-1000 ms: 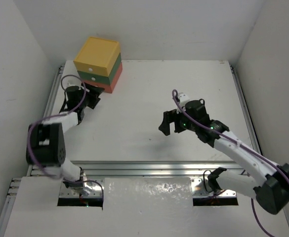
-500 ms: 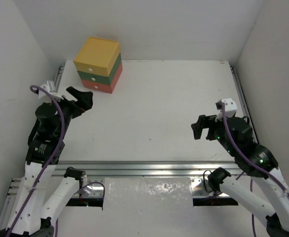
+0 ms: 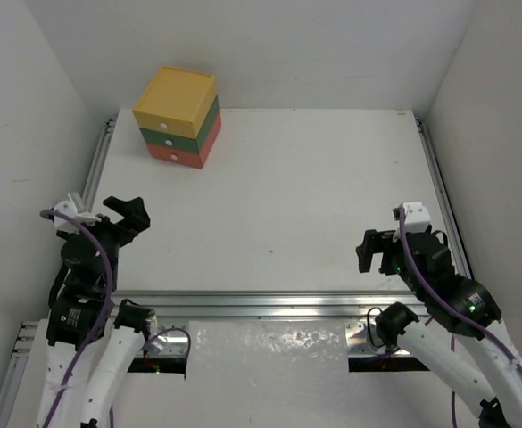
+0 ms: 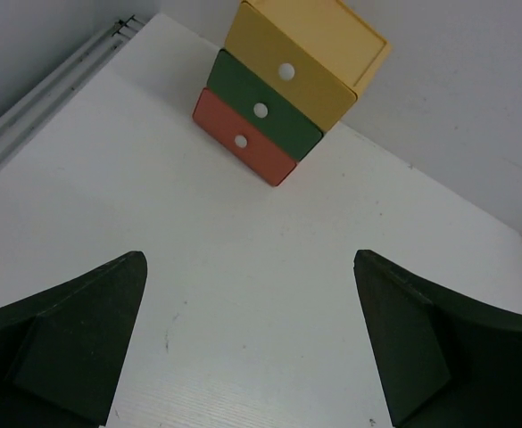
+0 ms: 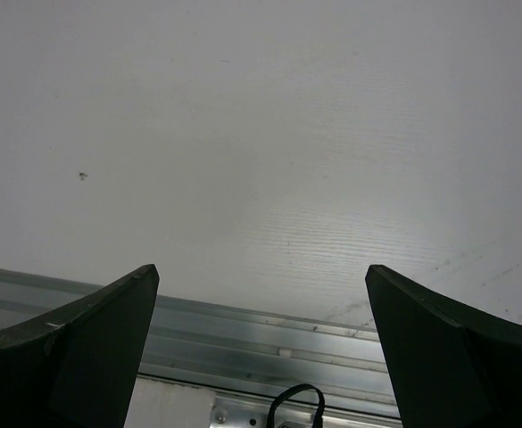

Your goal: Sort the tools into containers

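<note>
Left gripper [image 4: 250, 267] gapes wide, holding nothing, its arm bent steeply at the frame's lower left. Right gripper [image 5: 262, 272] is equally wide and empty, its arm bent at lower right. 3 stacked drawers [image 3: 176, 116] sit shut at the table's [image 3: 287, 178] upper left.

3 stacked drawers [image 3: 175, 116] on table [image 3: 314, 187], far-left corner

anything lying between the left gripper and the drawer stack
Nothing. In the left wrist view, only bare white table runs from the open left gripper to the drawers; the top view agrees.
</note>
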Controlling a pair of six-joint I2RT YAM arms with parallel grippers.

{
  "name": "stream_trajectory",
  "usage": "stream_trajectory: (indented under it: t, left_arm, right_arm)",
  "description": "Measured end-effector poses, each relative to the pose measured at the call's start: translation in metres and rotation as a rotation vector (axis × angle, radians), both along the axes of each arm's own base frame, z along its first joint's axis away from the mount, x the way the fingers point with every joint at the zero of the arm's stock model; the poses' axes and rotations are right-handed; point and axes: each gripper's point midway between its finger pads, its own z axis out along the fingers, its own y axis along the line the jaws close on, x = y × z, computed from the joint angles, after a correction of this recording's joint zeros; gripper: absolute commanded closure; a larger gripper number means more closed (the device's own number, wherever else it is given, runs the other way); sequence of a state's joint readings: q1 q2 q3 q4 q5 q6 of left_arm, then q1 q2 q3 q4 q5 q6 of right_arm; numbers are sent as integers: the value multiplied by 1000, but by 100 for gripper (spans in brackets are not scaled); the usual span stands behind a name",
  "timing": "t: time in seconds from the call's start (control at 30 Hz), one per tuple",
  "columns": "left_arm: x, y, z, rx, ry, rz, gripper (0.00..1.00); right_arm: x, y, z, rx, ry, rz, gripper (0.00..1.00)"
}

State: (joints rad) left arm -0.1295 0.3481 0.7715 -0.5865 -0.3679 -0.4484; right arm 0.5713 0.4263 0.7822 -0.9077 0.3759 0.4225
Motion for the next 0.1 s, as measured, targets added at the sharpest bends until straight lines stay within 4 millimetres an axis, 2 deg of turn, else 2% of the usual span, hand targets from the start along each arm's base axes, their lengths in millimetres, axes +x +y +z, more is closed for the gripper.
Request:
stream_trajectory:
  t: [0.1]
  left_arm:
    - [3, 0, -1, 2, 8, 2, 0]
  right_arm:
    - [1, -1, 0, -2, -1, -10, 1]
